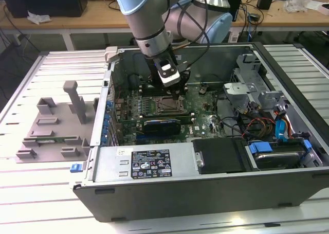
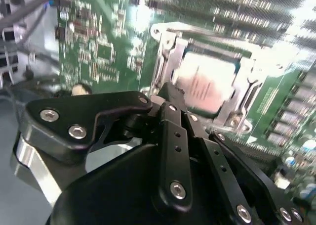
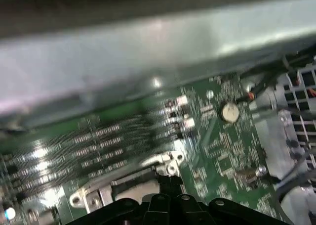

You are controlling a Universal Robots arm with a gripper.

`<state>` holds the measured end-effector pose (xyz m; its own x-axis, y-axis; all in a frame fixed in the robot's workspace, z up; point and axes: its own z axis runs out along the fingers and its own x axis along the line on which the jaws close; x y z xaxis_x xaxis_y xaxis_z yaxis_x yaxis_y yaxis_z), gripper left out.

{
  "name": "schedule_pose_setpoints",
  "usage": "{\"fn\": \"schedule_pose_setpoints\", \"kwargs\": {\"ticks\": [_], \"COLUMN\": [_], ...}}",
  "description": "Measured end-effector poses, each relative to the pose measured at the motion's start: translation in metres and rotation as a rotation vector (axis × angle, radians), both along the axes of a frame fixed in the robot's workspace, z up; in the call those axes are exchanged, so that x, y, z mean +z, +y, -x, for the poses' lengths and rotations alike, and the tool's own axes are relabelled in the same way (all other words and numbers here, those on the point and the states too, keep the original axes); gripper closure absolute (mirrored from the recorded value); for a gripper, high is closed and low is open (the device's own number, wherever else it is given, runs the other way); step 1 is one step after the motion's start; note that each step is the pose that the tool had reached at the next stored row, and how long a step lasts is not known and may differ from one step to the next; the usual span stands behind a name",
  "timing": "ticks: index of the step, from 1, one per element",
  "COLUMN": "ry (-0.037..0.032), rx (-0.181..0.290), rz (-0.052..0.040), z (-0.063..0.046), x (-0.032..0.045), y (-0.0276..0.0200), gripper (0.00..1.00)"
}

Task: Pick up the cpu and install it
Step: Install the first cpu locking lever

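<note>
The cpu sits in the socket, just beyond the gripper, whose fingers look closed and empty. Light, stiff, fragile; take it by its edges.

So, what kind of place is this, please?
Probably a robotics lab or test workshop. An open computer case lies on a slatted metal table, the hand hangs over its motherboard, and a cluttered wooden bench stands behind.
</note>
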<state>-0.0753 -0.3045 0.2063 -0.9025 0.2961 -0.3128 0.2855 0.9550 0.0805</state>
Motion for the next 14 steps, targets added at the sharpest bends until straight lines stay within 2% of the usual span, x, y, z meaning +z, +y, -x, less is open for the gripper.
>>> {"fn": "schedule_pose_setpoints", "kwargs": {"ticks": [2, 3, 4, 6, 7, 8, 9, 10, 11, 12, 13, 14], "ry": [0.0, 0.0031, 0.031, 0.0675, 0.092, 0.1089, 0.1346, 0.1525, 0.183, 0.2207, 0.2453, 0.2456], "rx": [0.0, 0.0, 0.0, 0.0, 0.0, 0.0, 0.0, 0.0, 0.0, 0.0, 0.0, 0.0], "rz": [0.0003, 0.0005, 0.0002, 0.0004, 0.0003, 0.0005, 0.0007, 0.0009, 0.0008, 0.001, 0.0013, 0.0012], "z": [0.0, 0.0, -0.002, -0.004, -0.006, -0.007, -0.009, -0.01, -0.012, -0.014, -0.016, -0.016], "x": [0.0, -0.0001, -0.0002, -0.0003, -0.0003, -0.0003, -0.0003, -0.0003, -0.0004, -0.0004, -0.0003, -0.0003], "y": [0.0, -0.0001, 0.0, 0.0, 0.0, 0.0, -0.0001, -0.0001, 0.0, 0.0, 0.0, -0.0001], "gripper": [0.89, 0.89, 0.89, 0.89, 0.89, 0.89, 0.89, 0.89, 0.89, 0.89, 0.89, 0.89]}}
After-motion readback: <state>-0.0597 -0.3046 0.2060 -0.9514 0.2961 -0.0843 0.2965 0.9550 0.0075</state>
